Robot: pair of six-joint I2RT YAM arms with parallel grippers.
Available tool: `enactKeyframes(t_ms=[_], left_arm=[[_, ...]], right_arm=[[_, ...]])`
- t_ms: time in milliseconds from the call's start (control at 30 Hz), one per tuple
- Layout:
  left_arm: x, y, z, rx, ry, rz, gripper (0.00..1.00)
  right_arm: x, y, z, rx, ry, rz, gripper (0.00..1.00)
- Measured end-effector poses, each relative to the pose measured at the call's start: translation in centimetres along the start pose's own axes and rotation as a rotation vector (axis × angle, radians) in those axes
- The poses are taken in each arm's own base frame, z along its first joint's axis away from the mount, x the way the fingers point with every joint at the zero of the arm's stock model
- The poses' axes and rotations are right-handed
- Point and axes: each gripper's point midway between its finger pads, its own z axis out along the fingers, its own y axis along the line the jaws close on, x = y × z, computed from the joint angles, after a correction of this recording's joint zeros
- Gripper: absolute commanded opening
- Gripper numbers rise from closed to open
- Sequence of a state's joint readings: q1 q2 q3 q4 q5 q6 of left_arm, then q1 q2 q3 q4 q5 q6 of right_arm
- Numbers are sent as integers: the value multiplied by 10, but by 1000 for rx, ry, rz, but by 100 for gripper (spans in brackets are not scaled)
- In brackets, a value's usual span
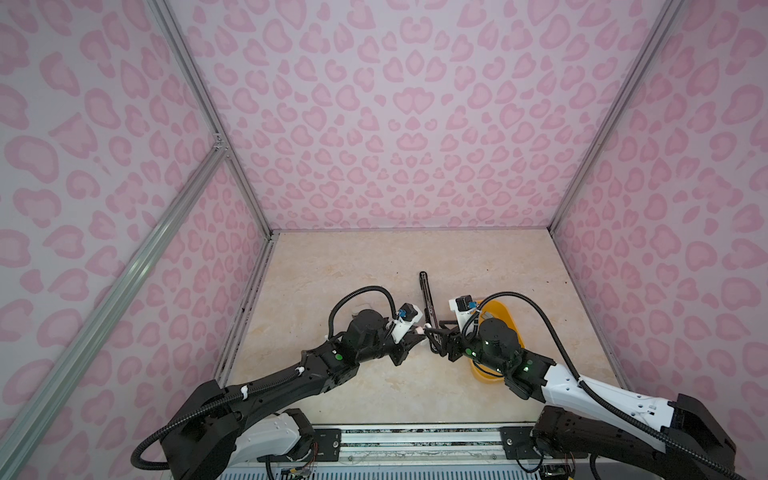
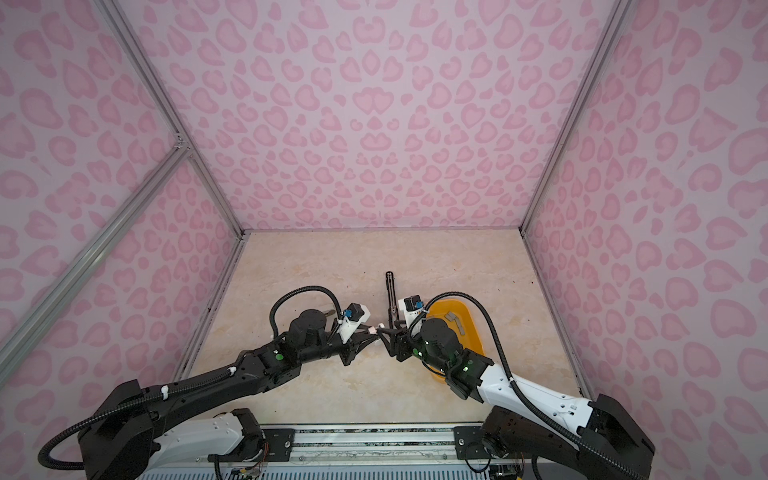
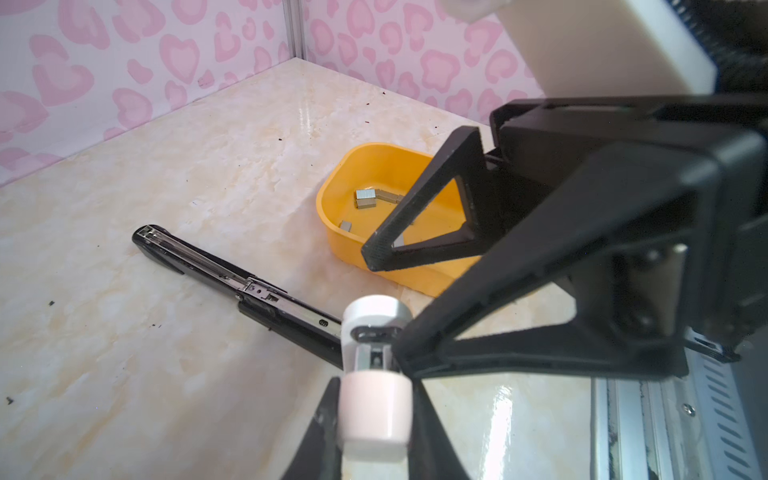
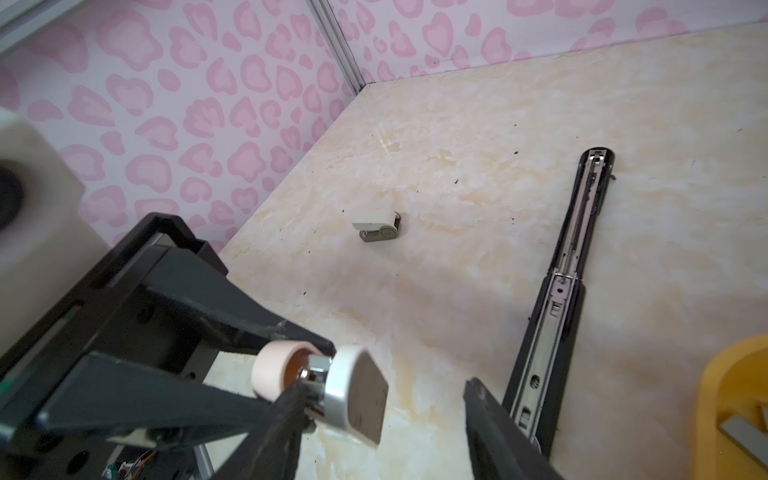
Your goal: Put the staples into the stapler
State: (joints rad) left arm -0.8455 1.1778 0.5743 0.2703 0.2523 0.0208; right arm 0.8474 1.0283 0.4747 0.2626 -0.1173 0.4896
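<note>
near the middle of the worktop point(image 1: 374, 395), the left claw point(image 3: 374, 399) is pinching a small pink-and-white stapler point(image 3: 374, 316) by its pale pink end, pressing in from both sides. the stapler's white end is pointing away from this claw, with a little bare metal showing between the two halves. the right claw point(image 4: 382, 399) is meeting it from the opposite side with its jaws spread. one finger point(image 4: 286, 411) is sitting right against the stapler's metal middle, and the other is hanging clear of it. just beyond the claws a long black stapler point(image 1: 428, 299) is lying flat on the worktop, opened out with its shiny metal channel facing up. beside it, on the right arm's side, a yellow tray point(image 3: 332, 224) is holding the staples point(image 3: 368, 198). these are short, flat, grey metallic strips lying loose on the tray floor, two of them touching at an angle. a small grey stapler point(image 4: 378, 226) is lying on the left arm's side, apart from the rest.
</note>
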Motion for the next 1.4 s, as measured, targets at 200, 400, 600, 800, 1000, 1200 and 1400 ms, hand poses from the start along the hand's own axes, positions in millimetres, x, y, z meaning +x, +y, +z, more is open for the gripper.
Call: enactKeyframes(t_ms=[200,400,600,800,1000,1200,1400], left_arm=[[4,-5,0,6,17,27,4],[6,-8,-1,-1,28,48,4],[2,-8,-5,-10,16,66,4],[1,-9,-11,-13,1,75,4],[1,-10,-14,-16,-8,77,4],[-2,-10,-23,-25,-40,84,4],[-4,-10,-30,-33,-69,89,4]], right_arm=[[-2,-8,3,54,-3,8,52],[-1,-9,7,63,10,13,50],[-1,-14,8,94,11,15,50],[2,-22,10,137,22,12,50],[4,-25,12,152,37,11,50],[6,-26,14,155,46,11,51],[12,-25,20,155,82,8,52]])
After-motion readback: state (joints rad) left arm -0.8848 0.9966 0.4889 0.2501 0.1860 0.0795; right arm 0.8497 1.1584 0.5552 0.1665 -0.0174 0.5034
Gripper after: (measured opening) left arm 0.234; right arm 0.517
